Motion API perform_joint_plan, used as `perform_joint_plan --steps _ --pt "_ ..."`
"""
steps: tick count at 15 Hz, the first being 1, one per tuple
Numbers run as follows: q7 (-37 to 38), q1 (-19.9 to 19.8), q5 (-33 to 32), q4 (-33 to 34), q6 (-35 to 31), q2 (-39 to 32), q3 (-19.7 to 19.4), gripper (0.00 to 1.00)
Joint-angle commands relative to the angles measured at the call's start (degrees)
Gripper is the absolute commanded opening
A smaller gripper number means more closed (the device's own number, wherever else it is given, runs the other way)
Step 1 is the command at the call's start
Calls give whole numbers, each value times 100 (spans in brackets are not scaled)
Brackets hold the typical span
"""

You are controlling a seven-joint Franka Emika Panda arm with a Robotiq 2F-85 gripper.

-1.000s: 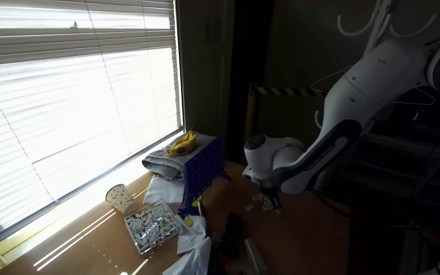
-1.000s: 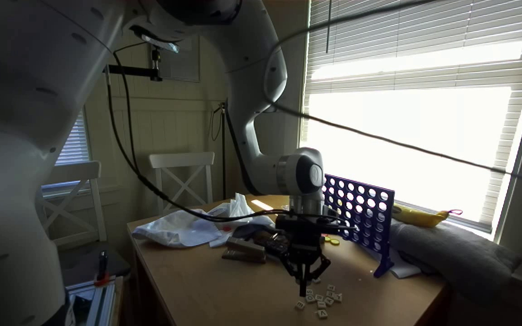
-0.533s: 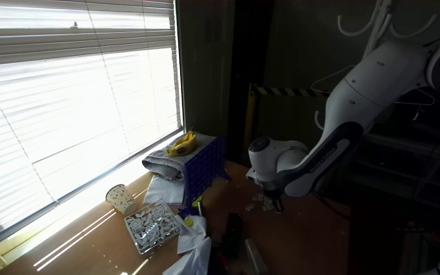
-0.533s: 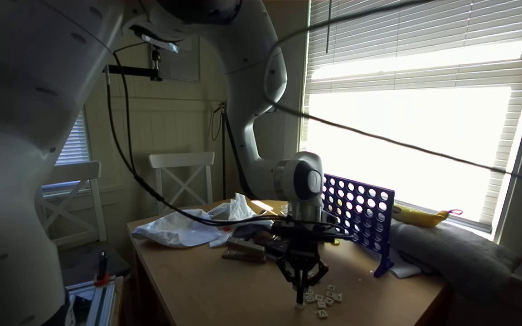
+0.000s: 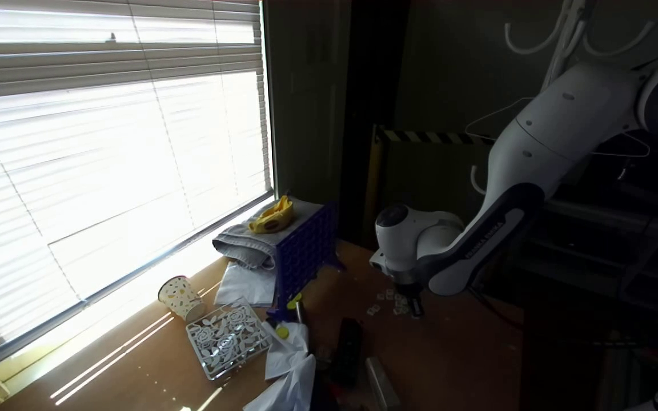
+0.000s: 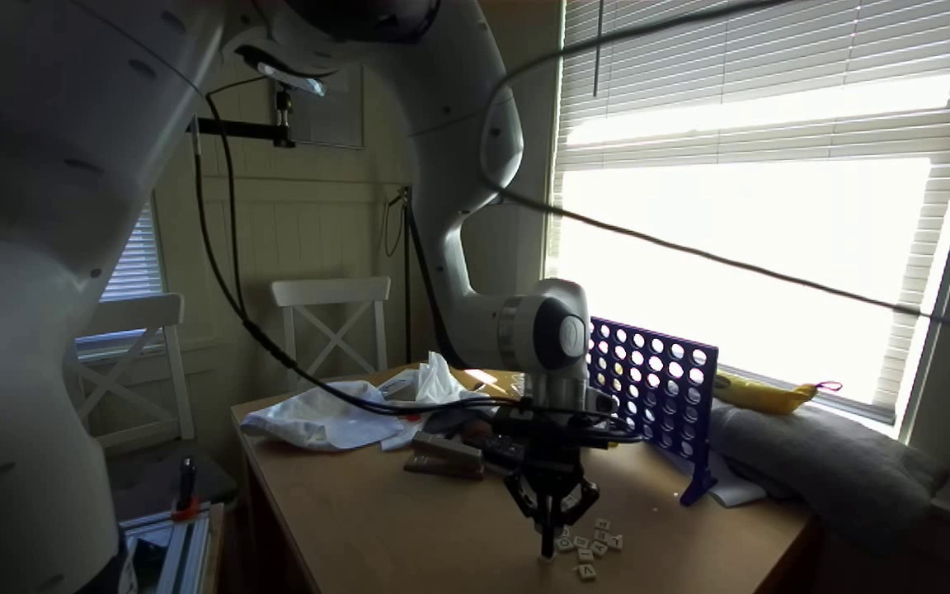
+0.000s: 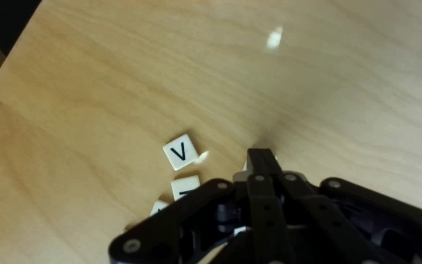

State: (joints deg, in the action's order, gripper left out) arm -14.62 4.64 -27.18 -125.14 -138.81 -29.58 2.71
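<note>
My gripper is shut, its two fingers pressed side by side with no gap at the tips. It points down at the wooden table, and it also shows in both exterior views. The fingertips stand on or just above a small white tile, which is mostly hidden; a sliver of that tile shows beside the tips in the wrist view. A white tile marked V lies to the left, with another tile just below it. Several more letter tiles lie in a loose group beside the gripper.
A blue upright game grid stands behind the gripper, near a grey cloth and a yellow banana-shaped pouch. A tan block, white plastic bags, a patterned cup and a metal trivet are also on the table.
My gripper has come down a little onto the outer tile beside the group. That tile showed its letter beside the fingers earlier and is now mostly hidden. The tiles have not visibly moved.
</note>
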Motion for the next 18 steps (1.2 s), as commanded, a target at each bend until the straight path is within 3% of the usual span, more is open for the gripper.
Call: perform_joint_plan --steps 1,18 --pt "21 -37 170 -139 -238 39 7 0" --pt "-70 146 158 199 -43 -145 58 0"
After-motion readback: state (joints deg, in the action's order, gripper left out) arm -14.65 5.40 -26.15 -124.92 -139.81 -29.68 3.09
